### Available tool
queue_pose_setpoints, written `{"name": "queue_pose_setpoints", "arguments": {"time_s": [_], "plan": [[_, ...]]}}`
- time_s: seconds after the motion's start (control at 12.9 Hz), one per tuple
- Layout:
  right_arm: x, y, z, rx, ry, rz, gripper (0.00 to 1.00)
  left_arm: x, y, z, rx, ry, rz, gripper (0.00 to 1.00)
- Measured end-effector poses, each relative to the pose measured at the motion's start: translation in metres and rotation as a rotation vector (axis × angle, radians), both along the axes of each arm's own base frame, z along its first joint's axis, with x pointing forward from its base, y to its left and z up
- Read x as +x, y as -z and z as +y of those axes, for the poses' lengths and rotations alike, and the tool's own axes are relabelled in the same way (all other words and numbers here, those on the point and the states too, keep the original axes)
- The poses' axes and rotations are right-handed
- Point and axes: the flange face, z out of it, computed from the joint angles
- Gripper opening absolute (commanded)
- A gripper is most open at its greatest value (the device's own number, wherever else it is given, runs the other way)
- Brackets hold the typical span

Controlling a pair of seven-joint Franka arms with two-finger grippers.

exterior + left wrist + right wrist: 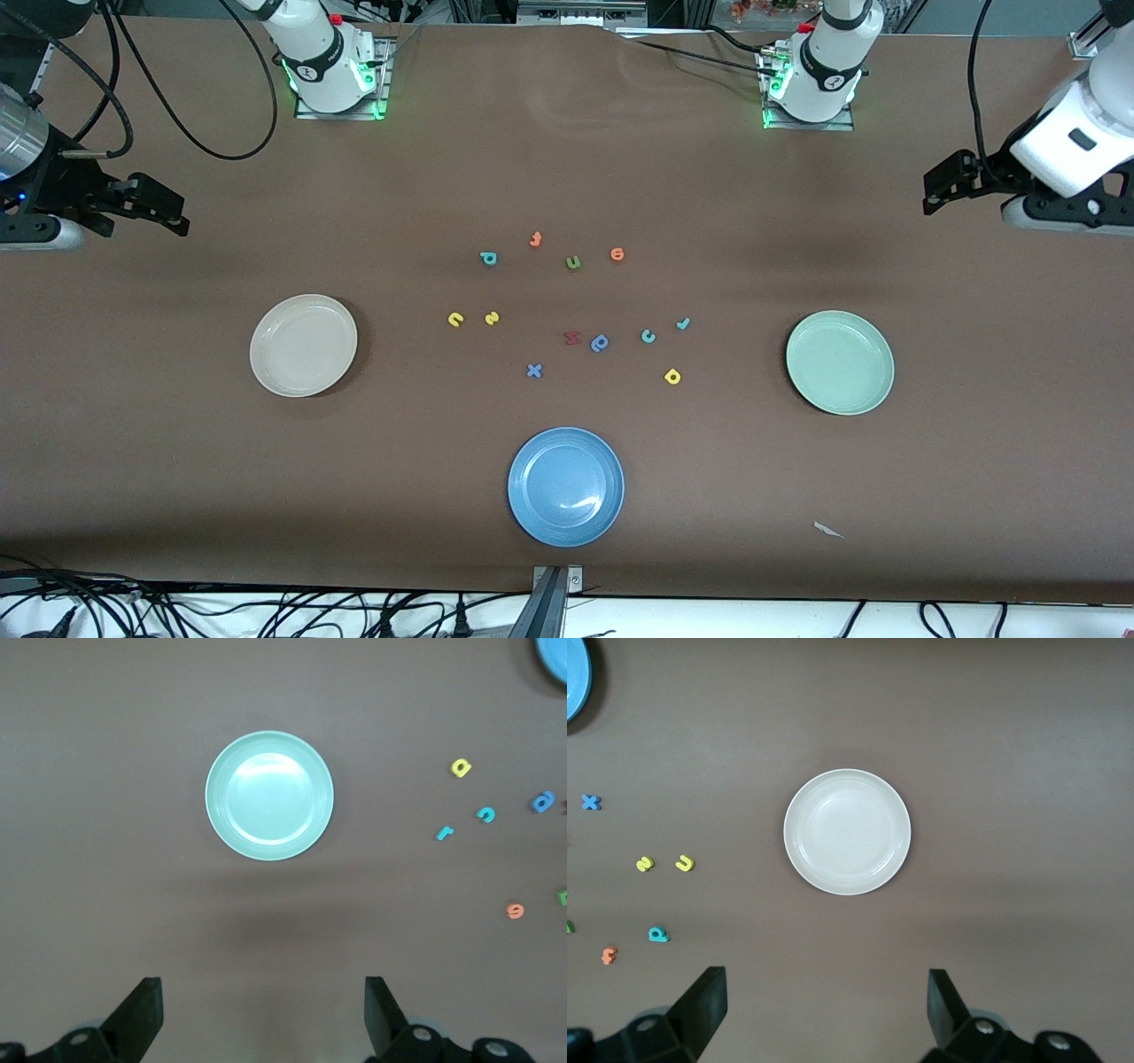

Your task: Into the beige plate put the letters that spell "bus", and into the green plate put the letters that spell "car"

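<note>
The beige plate [304,346] lies toward the right arm's end and the green plate [840,362] toward the left arm's end; both hold nothing. Between them lie a teal "b" [488,258], a yellow "u" [455,319], a yellow "s" [492,317], a teal "c" [648,336], a teal "r" [682,324] and a yellow "a" [672,377]. My right gripper [827,1010] hangs open high over bare table by the beige plate [847,832]. High by the green plate [269,796], my left gripper [264,1014] is open too, with nothing in it.
A blue plate [566,486] sits nearest the front camera, midway along the table. Among the letters lie two orange ones [535,238], an olive "u" [573,262], a red letter [572,338], a blue rounded letter [600,343] and a blue "x" [534,370]. A paper scrap [828,530] lies near the front edge.
</note>
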Motion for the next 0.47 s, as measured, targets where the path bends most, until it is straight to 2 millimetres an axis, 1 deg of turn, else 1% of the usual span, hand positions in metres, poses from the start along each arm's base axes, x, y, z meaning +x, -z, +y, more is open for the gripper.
{"name": "queue_pose_setpoints", "arguments": {"time_s": [0.08, 0.23, 0.39, 0.47], "plan": [[0.0, 0.0, 0.0, 0.0, 0.0, -0.002, 1.0, 0.006, 0.016, 0.0, -0.001, 0.0, 0.03, 1.0], [0.001, 0.0, 0.002, 0.0, -0.001, -0.005, 1.0, 0.017, 0.045, -0.01, -0.001, 0.016, 0.082, 1.0], [0.002, 0.005, 0.011, 0.003, 0.008, -0.003, 1.0, 0.022, 0.064, -0.032, -0.02, 0.046, 0.114, 1.0], [0.003, 0.009, 0.019, 0.005, 0.016, 0.001, 1.0, 0.024, 0.073, -0.044, -0.04, 0.059, 0.127, 1.0]]}}
